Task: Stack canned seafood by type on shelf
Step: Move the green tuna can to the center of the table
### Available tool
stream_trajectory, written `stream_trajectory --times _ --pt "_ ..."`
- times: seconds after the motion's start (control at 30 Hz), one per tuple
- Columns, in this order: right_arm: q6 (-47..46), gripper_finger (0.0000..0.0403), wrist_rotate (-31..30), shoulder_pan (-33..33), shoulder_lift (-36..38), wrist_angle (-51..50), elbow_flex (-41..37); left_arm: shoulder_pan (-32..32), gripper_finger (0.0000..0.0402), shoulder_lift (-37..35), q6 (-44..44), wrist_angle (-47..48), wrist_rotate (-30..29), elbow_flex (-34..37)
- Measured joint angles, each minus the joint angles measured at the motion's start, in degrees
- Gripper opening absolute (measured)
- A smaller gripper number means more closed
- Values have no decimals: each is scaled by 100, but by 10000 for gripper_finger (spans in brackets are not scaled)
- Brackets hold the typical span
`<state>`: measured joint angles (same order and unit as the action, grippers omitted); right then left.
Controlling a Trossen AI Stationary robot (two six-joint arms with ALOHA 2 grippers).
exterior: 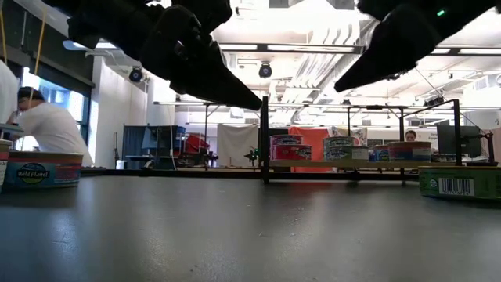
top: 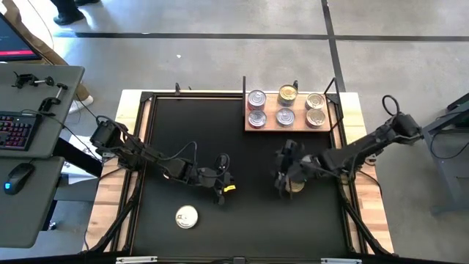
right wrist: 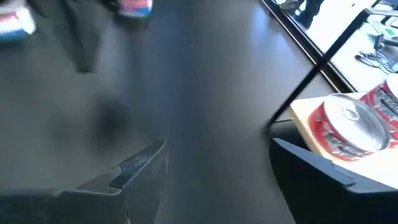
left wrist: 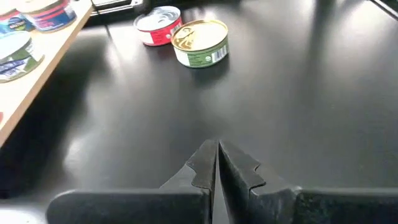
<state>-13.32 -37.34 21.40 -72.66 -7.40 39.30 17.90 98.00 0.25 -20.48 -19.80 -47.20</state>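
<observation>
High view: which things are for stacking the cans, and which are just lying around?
For the job:
wooden shelf
six cans on it
silver-lidded can on the black mat
gold-lidded can farther along the mat

Just lying about:
keyboard
mouse
both on the side desk

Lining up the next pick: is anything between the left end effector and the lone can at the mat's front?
Nothing visible. Only bare mat lies between the shut left end effector and the can.
</observation>
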Motion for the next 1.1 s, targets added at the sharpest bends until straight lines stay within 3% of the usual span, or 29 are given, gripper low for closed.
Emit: stream_trajectory --times 0.17,0.3,0.5,0.63,0.8,0.93,1.1 --pt "-374 272 -460 641 0 54 -10 28 12 0 -4 -1 -39 0" --pt "-801 272 -486 1037 0 58 0 101 12 0 108 1 -36 0" --pt "-1598 272 -376 1471 -2 -864 515 90 12 0 236 -9 -38 0" --pt "-2487 272 7 1758 -2 -2178 1115 137 12 0 179 -34 -36 0" --pt "-3726 267 983 1990 -2 -3703 1525 171 12 0 168 -38 -36 0" --pt "-4968 241 1747 2222 -9 -4460 1467 171 12 0 149 -41 -36 0" --pt "-5916 189 1941 2534 -9 -4677 1067 171 12 0 -10 -43 -36 0"
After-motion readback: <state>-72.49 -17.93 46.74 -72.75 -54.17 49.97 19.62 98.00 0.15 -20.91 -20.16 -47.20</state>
